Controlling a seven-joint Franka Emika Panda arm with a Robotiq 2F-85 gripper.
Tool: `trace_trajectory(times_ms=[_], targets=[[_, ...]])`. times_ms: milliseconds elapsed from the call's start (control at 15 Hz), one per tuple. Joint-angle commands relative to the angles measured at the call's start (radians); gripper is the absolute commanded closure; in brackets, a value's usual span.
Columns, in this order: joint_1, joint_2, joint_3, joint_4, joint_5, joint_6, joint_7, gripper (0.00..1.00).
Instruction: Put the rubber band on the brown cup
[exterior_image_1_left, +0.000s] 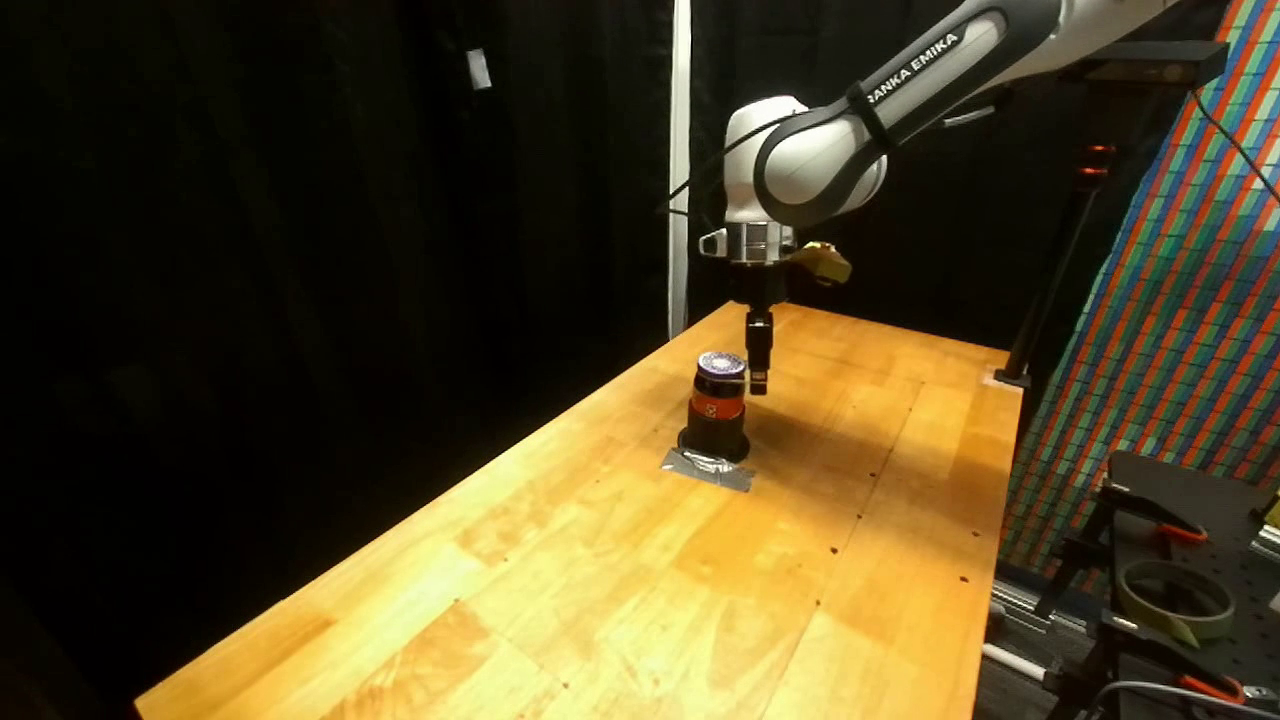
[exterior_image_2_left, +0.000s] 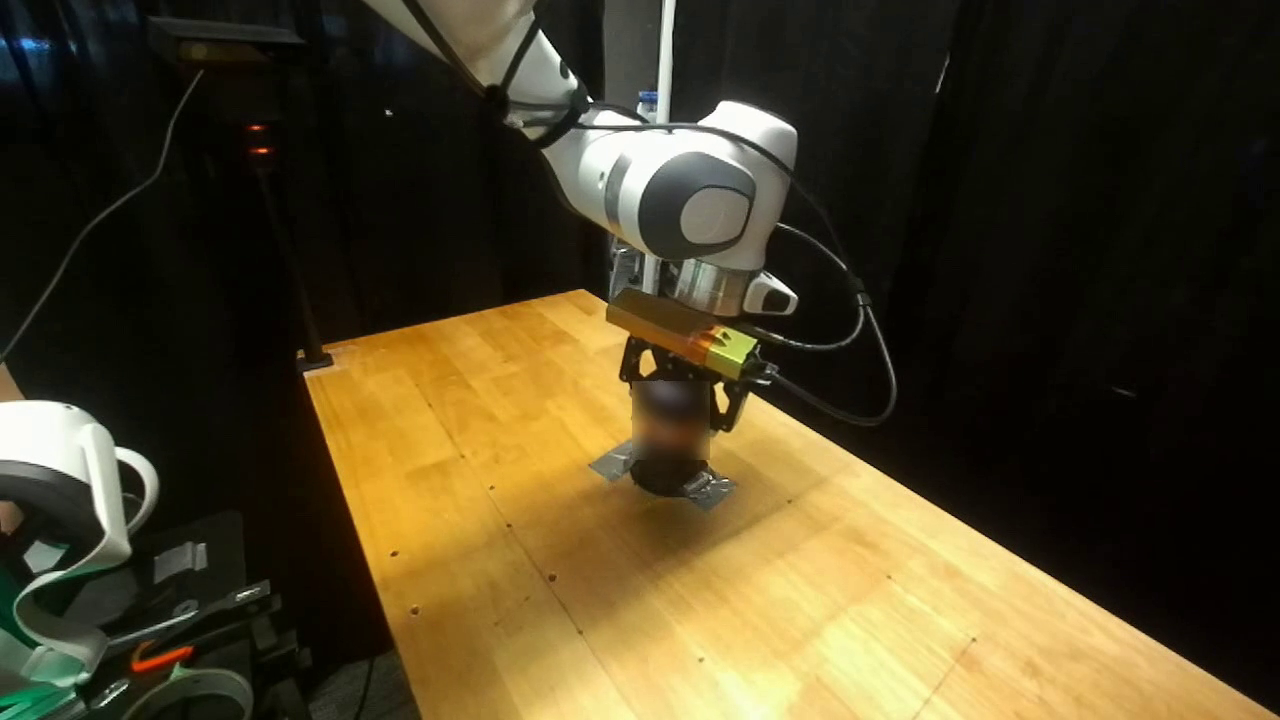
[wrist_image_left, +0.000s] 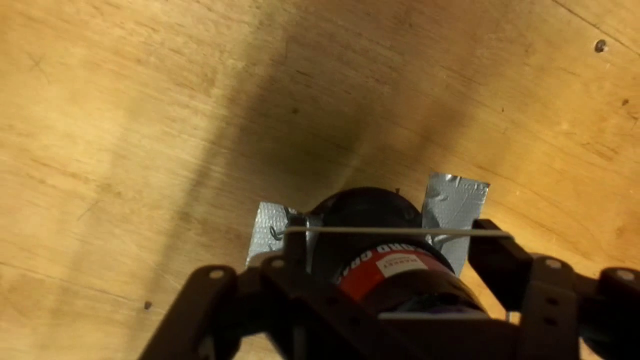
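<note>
The brown cup is dark with an orange-red stripe. It stands upright on a black base and shows in the wrist view; in an exterior view it is blurred. My gripper is open close beside the cup's upper part. In the wrist view my fingertips are spread wide, with the thin pale rubber band stretched straight between them. A second pale line lies at the cup's top edge; I cannot tell whether it is the band's far strand. A thin line also crosses the cup's top in an exterior view.
Grey tape strips hold the black base to the wooden table. A thin black post stands at a table corner. A dark cart with a tape roll is beside the table. Black curtains hang behind.
</note>
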Motion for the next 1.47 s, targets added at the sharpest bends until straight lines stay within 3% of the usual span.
trace_trajectory(times_ms=[0,200,400,667,867,1000,1200,1400], targets=[[-0.038,-0.097,0.001,-0.128,0.042,0.060,-0.025,0.46],[-0.058,-0.161,0.013,-0.230,0.077,0.206,-0.057,0.69],[-0.078,-0.231,0.030,-0.362,0.112,0.429,-0.116,0.93],[-0.150,-0.280,0.117,-0.504,0.219,0.710,-0.284,1.00],[-0.261,-0.280,0.266,-0.561,0.367,0.879,-0.470,0.95],[-0.385,-0.263,0.425,-0.569,0.472,0.949,-0.606,0.94],[-0.583,-0.224,0.658,-0.548,0.586,0.952,-0.782,0.93],[-0.765,-0.189,0.842,-0.540,0.655,0.942,-0.914,0.94]])
